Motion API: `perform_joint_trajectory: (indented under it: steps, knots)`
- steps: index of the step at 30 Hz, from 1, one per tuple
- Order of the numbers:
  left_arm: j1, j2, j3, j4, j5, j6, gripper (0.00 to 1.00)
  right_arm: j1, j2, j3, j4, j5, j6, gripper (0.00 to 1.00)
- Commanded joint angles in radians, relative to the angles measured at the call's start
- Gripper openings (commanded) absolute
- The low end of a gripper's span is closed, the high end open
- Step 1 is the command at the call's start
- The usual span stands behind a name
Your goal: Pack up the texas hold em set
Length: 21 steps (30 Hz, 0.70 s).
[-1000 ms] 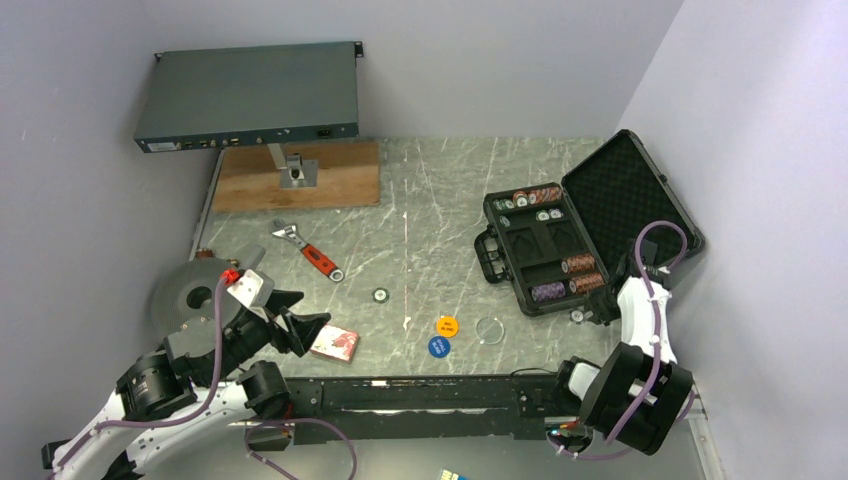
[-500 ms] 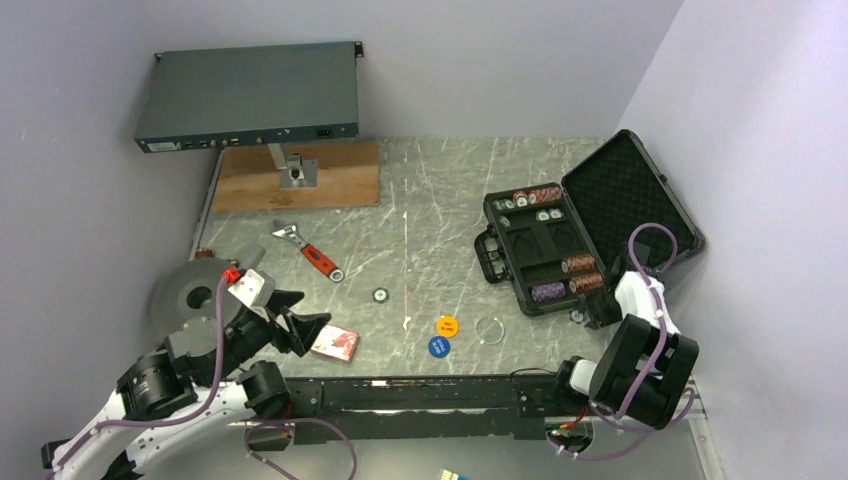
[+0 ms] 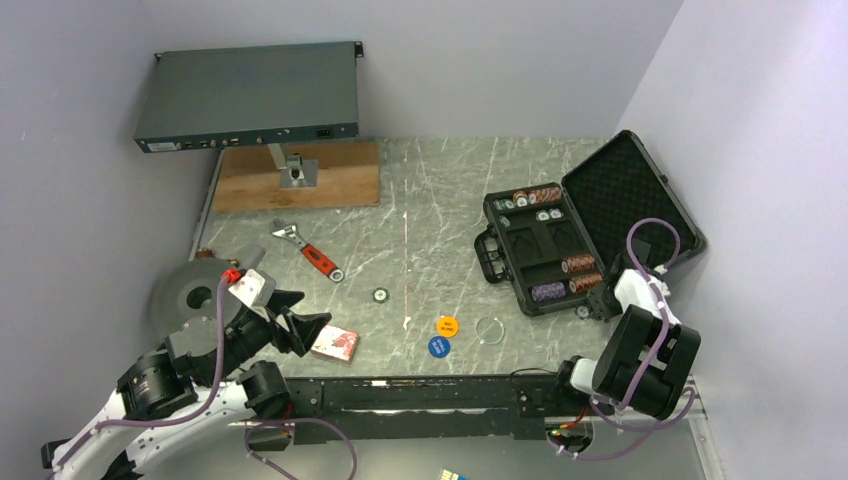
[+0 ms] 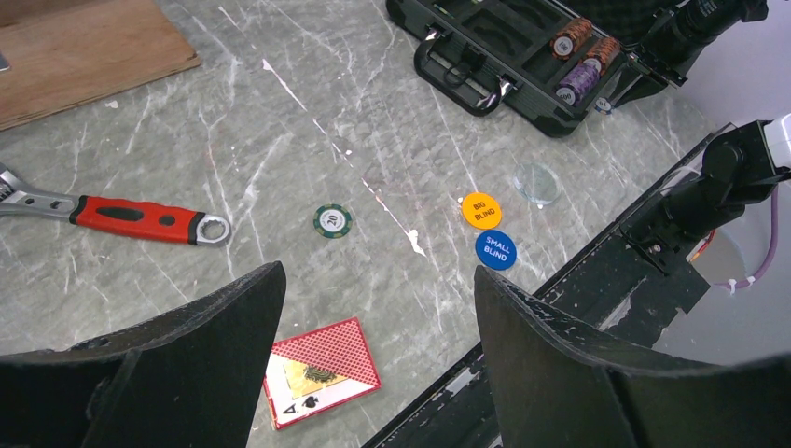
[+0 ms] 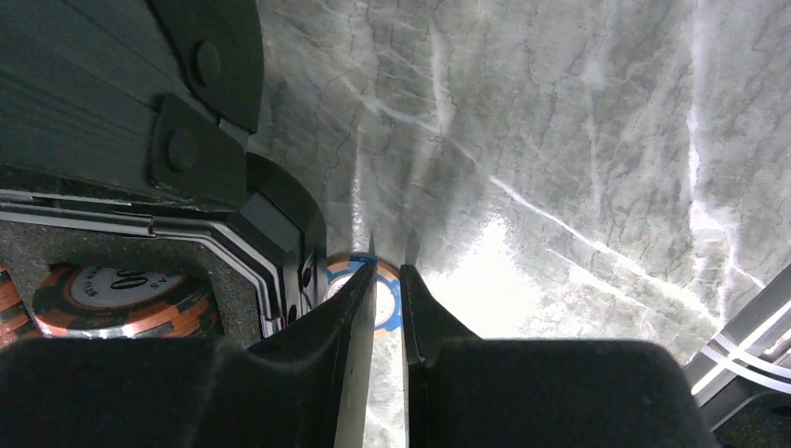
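Grey marble tabletop (image 3: pixel 440 200) bears the case (image 3: pixel 620 195), lid back for loading. Well left of it, the left gripper (image 4: pixel 378 275) gapes empty above the card deck (image 4: pixel 322 371). At the case's near corner the right gripper (image 5: pixel 381 275) sits pinched shut over a stray chip (image 5: pixel 385 299); grip unclear.

A grey box (image 3: pixel 248 97) stood at the back by a wooden board (image 3: pixel 345 172). A wrench (image 3: pixel 310 253) lay nearer.

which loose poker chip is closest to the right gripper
The small orange-and-blue-rimmed poker chip lying beside the black hard case's near corner, at the tips of the right gripper's jaws. The green poker chip lies mid-table, far off.
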Motion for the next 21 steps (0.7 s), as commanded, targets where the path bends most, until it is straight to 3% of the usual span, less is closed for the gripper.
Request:
perform_joint_trajectory:
  steps: [1,5,13,21]
  knots:
    - [-0.005,0.010,0.004,0.010,-0.017,-0.014,0.80,0.007,0.041,-0.006,0.077,0.051,-0.021,0.17]
    - [-0.005,0.012,0.005,0.009,-0.018,-0.013,0.80,0.063,0.072,-0.018,0.068,0.014,-0.014,0.17]
    - [-0.005,0.009,0.004,0.010,-0.019,-0.012,0.80,0.338,0.063,0.021,-0.059,0.008,0.119,0.17]
    - [-0.005,0.006,0.006,0.008,-0.023,-0.015,0.80,0.557,0.088,0.008,-0.061,-0.072,0.277,0.18]
